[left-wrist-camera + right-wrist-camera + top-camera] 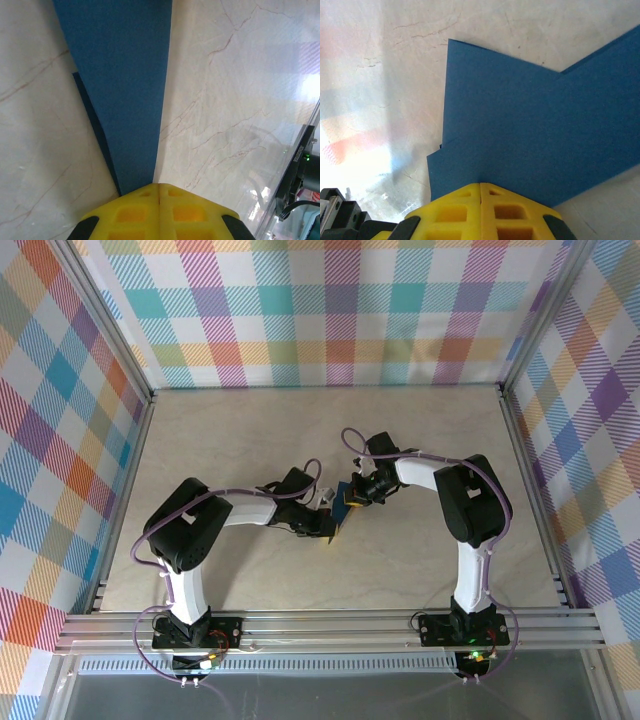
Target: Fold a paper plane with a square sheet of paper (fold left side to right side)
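Observation:
The dark-blue sheet of paper [346, 501] lies folded in layers on the marble table, between the two arms. In the left wrist view the paper [127, 90] is a long strip that narrows toward my left gripper [159, 186]. The yellow jaws are shut and their tip rests on the strip's narrow end. In the right wrist view the paper [530, 130] shows overlapping flaps with a notch at its top edge. My right gripper [480, 185] is shut and its tip presses on the paper's near edge. I cannot tell whether the shape is the paper plane.
The marble tabletop [300, 430] is ringed by aluminium rails and plaid walls [340, 310]. Both arm bases [195, 630] sit on the near rail. The right arm's dark base block [300, 170] shows at the edge of the left wrist view.

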Controlling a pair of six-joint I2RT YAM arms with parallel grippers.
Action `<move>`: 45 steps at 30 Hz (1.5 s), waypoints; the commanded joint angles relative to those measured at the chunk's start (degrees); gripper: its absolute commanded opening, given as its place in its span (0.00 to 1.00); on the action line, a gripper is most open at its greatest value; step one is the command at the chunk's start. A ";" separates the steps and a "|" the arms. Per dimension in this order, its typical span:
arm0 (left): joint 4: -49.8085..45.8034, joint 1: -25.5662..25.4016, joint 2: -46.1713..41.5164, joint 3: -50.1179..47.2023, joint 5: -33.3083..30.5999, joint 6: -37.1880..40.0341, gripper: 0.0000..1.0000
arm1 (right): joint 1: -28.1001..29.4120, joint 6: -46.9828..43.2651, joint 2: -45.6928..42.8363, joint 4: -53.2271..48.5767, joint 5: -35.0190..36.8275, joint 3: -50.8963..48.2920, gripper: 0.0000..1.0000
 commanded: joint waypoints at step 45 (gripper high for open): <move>-9.39 -0.54 7.99 16.45 1.47 -1.39 0.00 | -3.00 -1.58 4.79 -3.77 7.72 -0.15 0.00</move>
